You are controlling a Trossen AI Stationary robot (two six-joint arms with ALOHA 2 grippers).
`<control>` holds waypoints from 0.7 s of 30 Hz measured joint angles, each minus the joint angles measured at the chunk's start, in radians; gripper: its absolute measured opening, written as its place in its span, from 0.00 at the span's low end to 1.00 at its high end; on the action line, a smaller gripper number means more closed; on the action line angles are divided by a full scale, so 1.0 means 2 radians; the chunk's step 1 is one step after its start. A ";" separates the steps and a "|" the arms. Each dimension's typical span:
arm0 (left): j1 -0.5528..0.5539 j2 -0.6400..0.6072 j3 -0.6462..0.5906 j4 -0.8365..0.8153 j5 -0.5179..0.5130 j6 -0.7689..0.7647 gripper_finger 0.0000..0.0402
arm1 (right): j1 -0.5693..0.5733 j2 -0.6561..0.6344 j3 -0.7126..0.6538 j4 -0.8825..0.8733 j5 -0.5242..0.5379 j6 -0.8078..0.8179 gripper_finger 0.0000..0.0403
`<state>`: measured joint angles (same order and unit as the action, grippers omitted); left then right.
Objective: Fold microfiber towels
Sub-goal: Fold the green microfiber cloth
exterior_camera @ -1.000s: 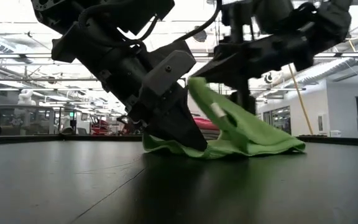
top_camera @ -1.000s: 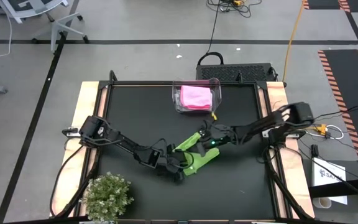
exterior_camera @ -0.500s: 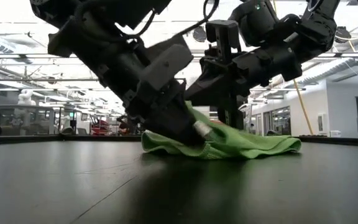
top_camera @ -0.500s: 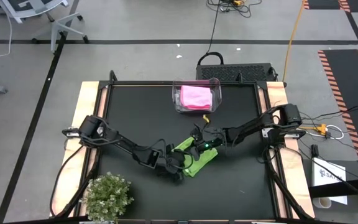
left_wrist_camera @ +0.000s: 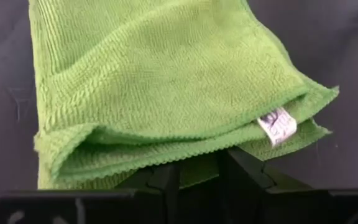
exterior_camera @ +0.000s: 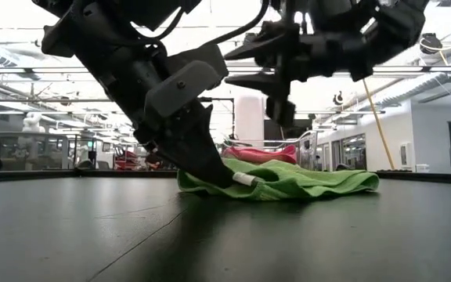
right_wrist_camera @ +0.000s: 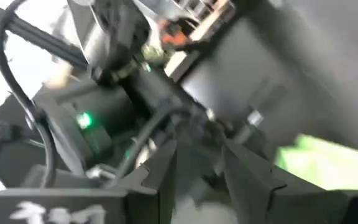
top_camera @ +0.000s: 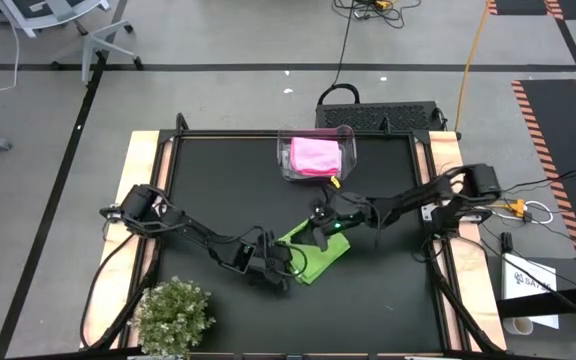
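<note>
Lime green towel folded on the black surface, the left fingers part open at its near corner — bare surface all round. Right fingers spread, raised just above the towel. Beyond them, clear bin holding a pink towel. Small white tag at the corner, unreadable.

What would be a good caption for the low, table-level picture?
Left gripper pins a folded green towel to the black table while the right gripper hangs open above it.

2 black jointed arms with loose dark cables along their links; the right arm carries a small green light, and the left arm a pale grey panel.
</note>
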<state>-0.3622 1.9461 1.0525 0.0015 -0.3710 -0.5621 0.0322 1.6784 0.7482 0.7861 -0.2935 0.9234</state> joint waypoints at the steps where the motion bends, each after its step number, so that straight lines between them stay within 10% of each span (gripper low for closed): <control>1: 0.000 0.000 0.000 -0.001 0.000 0.000 0.27 | 0.003 -0.013 0.000 -0.024 0.000 -0.007 0.29; 11: 0.000 0.000 0.000 -0.005 0.001 0.000 0.27 | 0.072 -0.006 -0.001 -0.144 0.185 -0.129 0.24; 21: -0.005 0.000 0.000 -0.007 0.002 -0.012 0.27 | 0.050 0.080 -0.001 -0.139 0.185 -0.149 0.24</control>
<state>-0.3717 1.9465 1.0521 -0.0128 -0.3672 -0.5856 0.1324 1.8382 0.7460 0.5076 0.0757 0.6262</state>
